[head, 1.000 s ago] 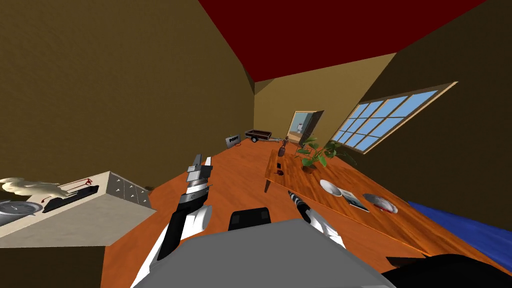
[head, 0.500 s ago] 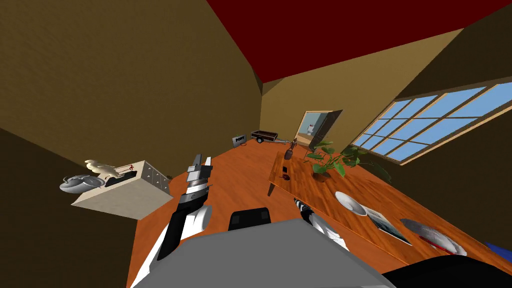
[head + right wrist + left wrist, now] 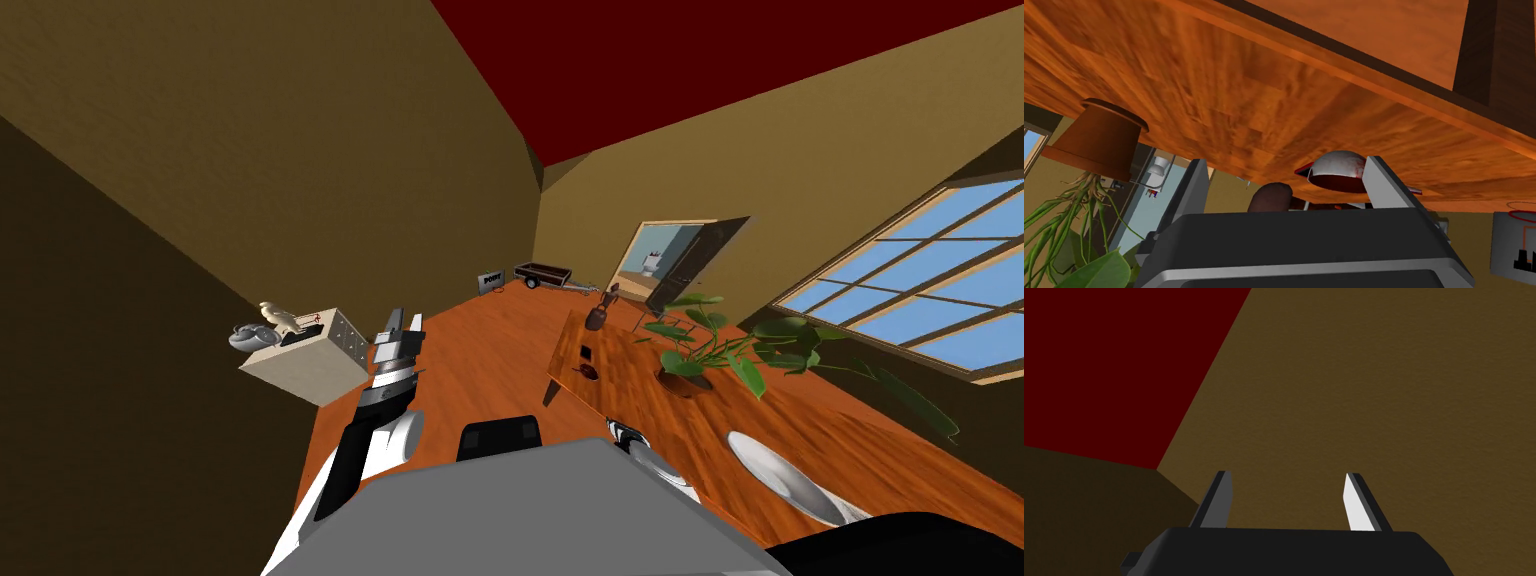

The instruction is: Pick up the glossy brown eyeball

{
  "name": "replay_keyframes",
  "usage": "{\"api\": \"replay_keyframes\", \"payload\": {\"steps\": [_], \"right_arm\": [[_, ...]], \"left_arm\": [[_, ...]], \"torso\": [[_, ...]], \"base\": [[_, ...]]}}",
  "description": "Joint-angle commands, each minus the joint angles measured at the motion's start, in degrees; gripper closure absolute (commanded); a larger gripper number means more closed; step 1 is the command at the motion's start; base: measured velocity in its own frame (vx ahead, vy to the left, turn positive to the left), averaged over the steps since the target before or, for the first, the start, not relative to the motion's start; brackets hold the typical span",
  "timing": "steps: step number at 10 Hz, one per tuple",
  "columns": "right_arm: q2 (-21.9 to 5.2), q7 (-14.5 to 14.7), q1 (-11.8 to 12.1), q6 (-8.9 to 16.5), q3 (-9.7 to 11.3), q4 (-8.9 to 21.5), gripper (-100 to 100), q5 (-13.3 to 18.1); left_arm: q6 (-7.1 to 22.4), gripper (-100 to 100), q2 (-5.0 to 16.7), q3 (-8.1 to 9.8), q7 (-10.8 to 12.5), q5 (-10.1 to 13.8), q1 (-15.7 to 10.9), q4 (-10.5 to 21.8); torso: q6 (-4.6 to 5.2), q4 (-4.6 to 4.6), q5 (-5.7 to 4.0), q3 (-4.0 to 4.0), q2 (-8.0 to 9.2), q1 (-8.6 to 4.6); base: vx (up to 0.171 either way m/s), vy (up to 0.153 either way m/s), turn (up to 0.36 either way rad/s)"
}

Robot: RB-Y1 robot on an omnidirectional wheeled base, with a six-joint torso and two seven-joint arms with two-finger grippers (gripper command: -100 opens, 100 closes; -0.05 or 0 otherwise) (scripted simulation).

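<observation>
Orange-brown wooden table [image 3: 640,400] stands on a matching floor [image 3: 470,350] between brown walls. The eyeball [image 3: 1336,170] rests near the table's far end. Right gripper [image 3: 1286,161] and left gripper [image 3: 1287,474] are released. My base has advanced toward the table.

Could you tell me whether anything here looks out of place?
Yes: a small trailer stands on the wooden floor by the far wall, near the open door; an outdoor thing indoors.
</observation>
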Motion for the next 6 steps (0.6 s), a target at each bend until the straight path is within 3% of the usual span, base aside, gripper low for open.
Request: {"api": "replay_keyframes", "payload": {"steps": [1,3,6], "right_arm": [[-0.3,1.5,0.8,2.6,1.1,1.7,-100,1.8],[-0.3,1.5,0.8,2.6,1.1,1.7,-100,1.8],[0.0,3.4,0.7,5.4,2.4,5.8,-100,6.1]], "left_arm": [[0.0,0,0.0,0.00,0.0,0.0,0.0,0.0],[0.0,0,0.0,0.00,0.0,0.0,0.0,0.0],[0.0,0,0.0,0.00,0.0,0.0,0.0,0.0]], "torso": [[0.00,0.00,0.00,0.00,0.00,0.00],[0.00,0.02,0.01,0.04,0.07,0.05],[0.00,0.03,0.01,0.07,0.12,0.04]], "base": [[0.093,-0.013,0.203],[0.054,-0.016,0.045],[0.074,-0.027,0.161]]}}
